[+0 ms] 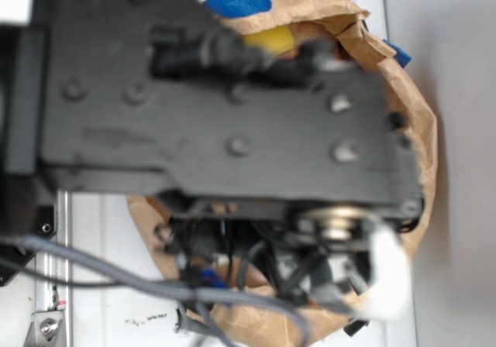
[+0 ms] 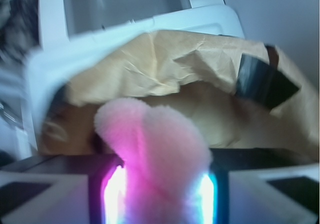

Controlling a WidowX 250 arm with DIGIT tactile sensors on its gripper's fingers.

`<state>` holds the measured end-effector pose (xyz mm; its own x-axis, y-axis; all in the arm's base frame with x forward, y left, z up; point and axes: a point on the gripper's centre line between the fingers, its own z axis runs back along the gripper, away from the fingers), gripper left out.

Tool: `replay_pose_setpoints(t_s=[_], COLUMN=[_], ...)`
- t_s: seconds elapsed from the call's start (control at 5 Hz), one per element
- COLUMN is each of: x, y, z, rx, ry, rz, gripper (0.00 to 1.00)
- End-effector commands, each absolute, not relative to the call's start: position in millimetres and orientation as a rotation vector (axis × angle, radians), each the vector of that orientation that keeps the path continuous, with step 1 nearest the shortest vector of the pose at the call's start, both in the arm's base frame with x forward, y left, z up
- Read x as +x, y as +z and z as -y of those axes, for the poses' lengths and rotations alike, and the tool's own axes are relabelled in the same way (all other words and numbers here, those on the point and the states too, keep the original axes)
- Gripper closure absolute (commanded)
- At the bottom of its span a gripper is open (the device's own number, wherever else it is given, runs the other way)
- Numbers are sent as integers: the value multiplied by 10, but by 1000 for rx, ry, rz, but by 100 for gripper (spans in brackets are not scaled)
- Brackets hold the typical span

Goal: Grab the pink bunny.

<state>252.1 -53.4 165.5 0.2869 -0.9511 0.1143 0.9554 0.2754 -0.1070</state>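
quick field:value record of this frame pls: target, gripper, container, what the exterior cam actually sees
target: fluffy pink plush bunny, two ears upright, sitting between the gripper's fingers in the wrist view
gripper: gripper fingers flank the bunny on both sides; appears shut on it
container: crumpled brown paper bag behind and around the bunny
exterior view: black robot arm blocks most of the bag; bunny not visible there
other: yellow object and blue tape at the bag rim

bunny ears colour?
Pink, fluffy bunny; clearest in the wrist view.
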Motion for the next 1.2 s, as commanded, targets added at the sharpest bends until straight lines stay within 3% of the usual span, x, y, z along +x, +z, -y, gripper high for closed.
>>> replay_pose_setpoints(t_s=[0.0,0.2,0.4,0.6,1.0], x=[2502,2466,2369,2371,2370], y=[1891,1929,1970,1960,1963], z=[450,376,356,392,382], rx=[-165,55,148,133,96], ry=[-799,-553,-306,-57,-98], rz=[100,102,83,47,39], gripper=[100,100,100,100,100])
